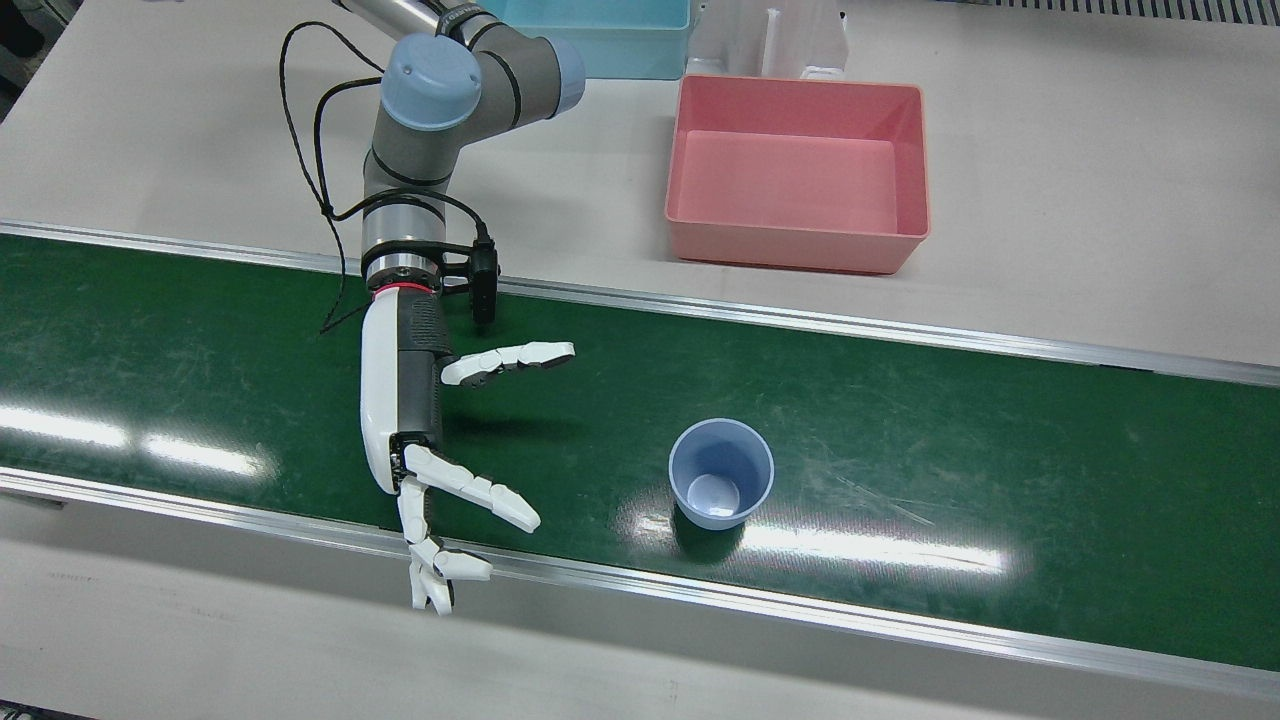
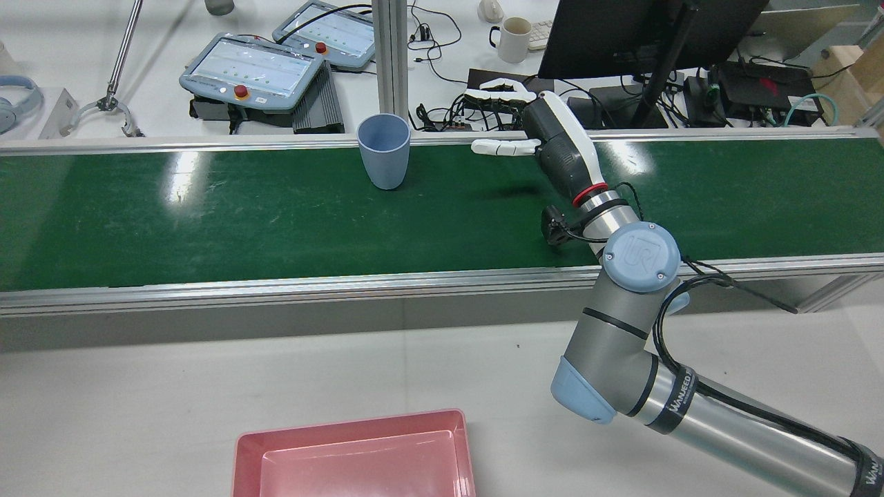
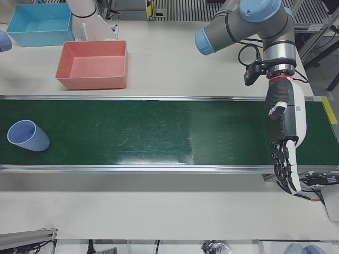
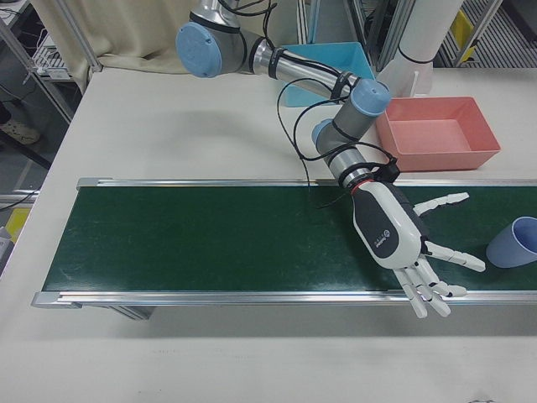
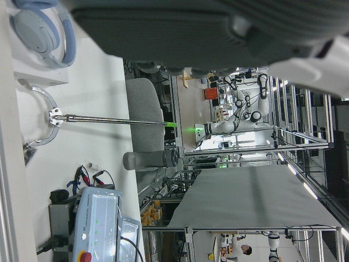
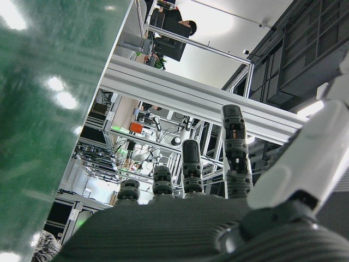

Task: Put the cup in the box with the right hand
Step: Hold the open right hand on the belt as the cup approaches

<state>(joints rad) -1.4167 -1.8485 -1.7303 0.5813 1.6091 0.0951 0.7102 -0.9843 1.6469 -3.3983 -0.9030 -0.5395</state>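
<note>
In the front view our right hand (image 1: pixel 420 420) hovers released, fingers spread, left of the upright blue cup (image 1: pixel 720 487) on the green belt (image 1: pixel 1000 420); we should wrap its wall evenly. In the left-front view the left hand (image 3: pixel 286 137) hangs empty and splayed, and the pink box (image 3: pixel 92 79) sits beyond the belt.

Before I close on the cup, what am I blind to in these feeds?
1. Blue plastic cup: absent from the right hand view, and the right-front view's right edge crops it.
2. Pink plastic box: the rear view's bottom edge cuts it off.
3. Left hand: only the left-front view and its own hand view show it; the front and rear views end short of it.
4. Right hand: its exact height above the green belt cannot be told from these views.
</note>
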